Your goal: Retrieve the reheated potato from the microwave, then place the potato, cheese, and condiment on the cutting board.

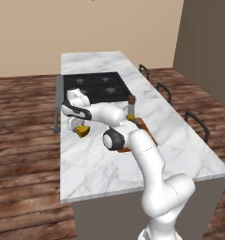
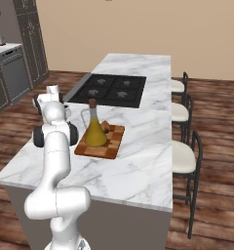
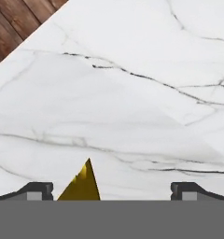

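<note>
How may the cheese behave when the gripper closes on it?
The cheese is a wedge with slanted faces, so it may slip out between the fingers. It lies flat on the counter, so it likely will not roll. The open gripper stands wide around its tip.

Cheese point(image 3: 81, 184): dark mustard-gold wedge. Bottle point(image 2: 95, 131): mustard yellow, thin clear grey neck, brown stopper. Cutting board point(image 2: 114, 141): brown wood, light/dark checker squares. Counter point(image 3: 132, 93): white marble, grey veins. Cooktop point(image 2: 111, 89): black. Floor point(image 1: 20, 122): dark reddish-brown planks. Wall point(image 2: 163, 29): plain tan. Stools point(image 2: 183, 158): black frames, white seats.
</note>
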